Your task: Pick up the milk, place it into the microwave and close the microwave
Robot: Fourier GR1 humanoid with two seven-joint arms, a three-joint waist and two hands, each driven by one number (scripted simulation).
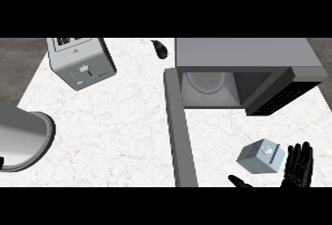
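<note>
Because the microwave [246, 55] is standing with its door [180, 132] swung open to the left, its cavity is waiting for the milk [261, 157], which is sitting on the surface [117, 127] at near right. The right robot hand [299, 169] is bracketing it, fingers straight and thumb apart, apparently readying a grasp.

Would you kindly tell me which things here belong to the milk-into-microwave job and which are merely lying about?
For the job: milk carton; microwave; its open door; right hand, open beside the carton.

Lying about: toaster; dark vegetable; grey cylinder at the left edge.
</note>
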